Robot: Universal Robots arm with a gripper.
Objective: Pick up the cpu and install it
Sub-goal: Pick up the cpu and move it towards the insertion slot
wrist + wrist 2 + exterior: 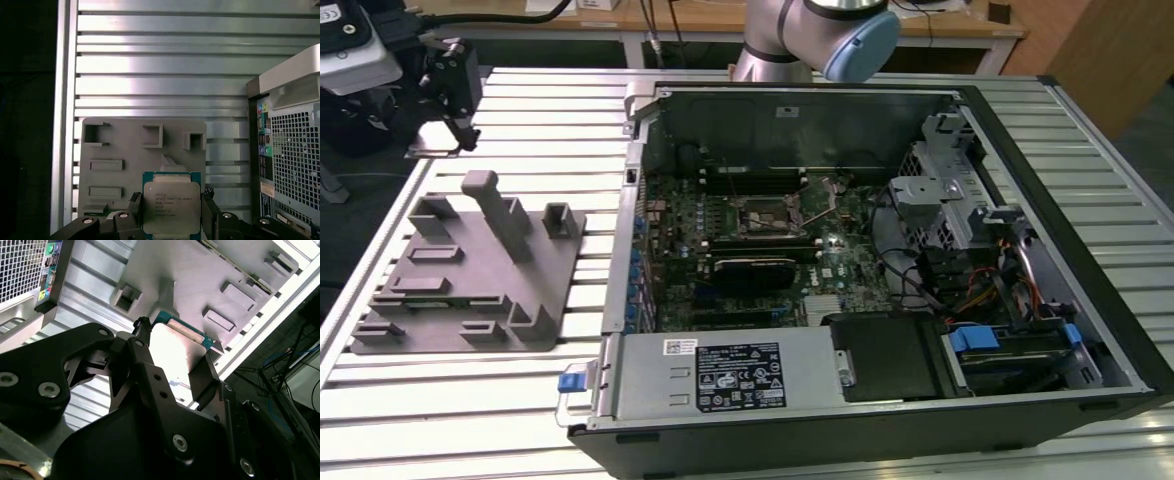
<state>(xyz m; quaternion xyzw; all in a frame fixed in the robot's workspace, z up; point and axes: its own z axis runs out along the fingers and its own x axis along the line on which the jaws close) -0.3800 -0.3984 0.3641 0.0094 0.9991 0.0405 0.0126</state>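
One cpu (171, 207) — clamped in the end effector (171, 202).

I see a smooth, dull silvery metal lid on the chip (171, 206), with a glossier green board rim around it. The tool (175, 350) gripping it looks like matt black metal dotted with shiny screw heads. The tray (467, 290) is matt grey plastic. My desk (454, 400) is ribbed bare aluminium with a soft sheen. The computer case (854, 130) is plain grey sheet metal inside with a black outer shell, and holds a green circuit board (674, 215).
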